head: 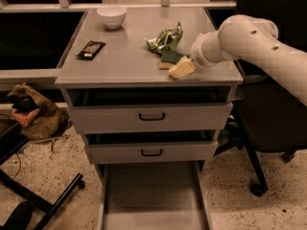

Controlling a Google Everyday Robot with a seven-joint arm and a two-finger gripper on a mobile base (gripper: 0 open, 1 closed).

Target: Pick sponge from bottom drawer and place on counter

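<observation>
My gripper (181, 69) is down at the near right part of the desk (124, 56), the tip low against the surface. My white arm (249, 37) reaches in from the right, over the cabinet's edge. The sponge (170, 57) lies on the desk just beside the tip, on its far left side. Its dark green scouring face is up and a strip of tan foam shows along its near edge. It seems to touch my tip, but I cannot tell whether I am clamped on it or spread apart from it.

The bottom drawer (151, 195) stands pulled out with a bare floor, so the sponge is out of it and at its goal surface. I judge the task nearly done: what is left is lifting away.

The sponge sits close against the crumpled green foil bag (165, 38), probably because I came in low from the right and set down at the nearest free patch. That closeness calls for a straight rise, or I may drag the bag. The black wrapper (91, 49) and the white bowl (112, 16) lie well apart to the left.
</observation>
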